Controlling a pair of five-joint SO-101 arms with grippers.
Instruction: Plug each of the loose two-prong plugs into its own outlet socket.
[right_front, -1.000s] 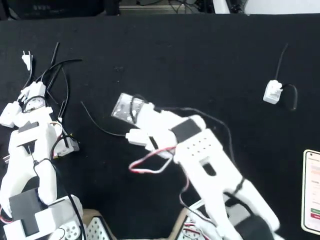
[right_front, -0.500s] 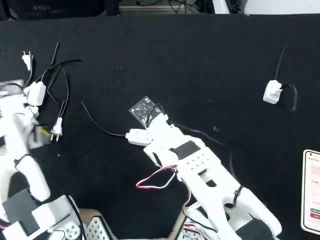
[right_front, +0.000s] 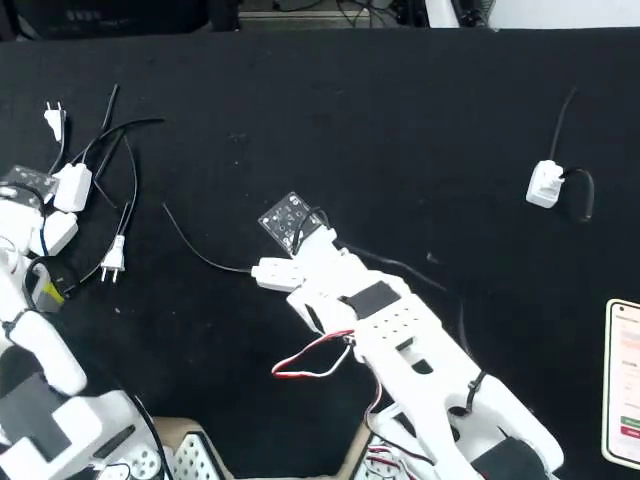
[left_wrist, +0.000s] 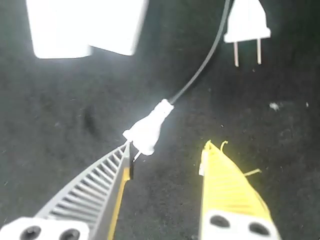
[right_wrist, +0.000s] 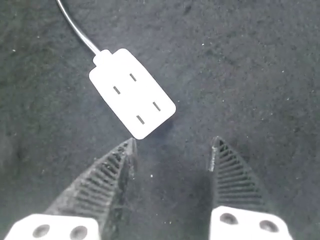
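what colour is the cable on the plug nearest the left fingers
Black; the thin cable leaves a small white two-prong plug. Best in the left wrist view.

The plug (left_wrist: 148, 132) is white on a black cord (left_wrist: 198, 73), the outlet block (right_wrist: 132, 100) white (dark slots (right_wrist: 116, 90)), the table (right_front: 380, 120) black.

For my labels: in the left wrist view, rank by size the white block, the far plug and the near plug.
1. white block
2. far plug and near plug: look alike, not ranked.
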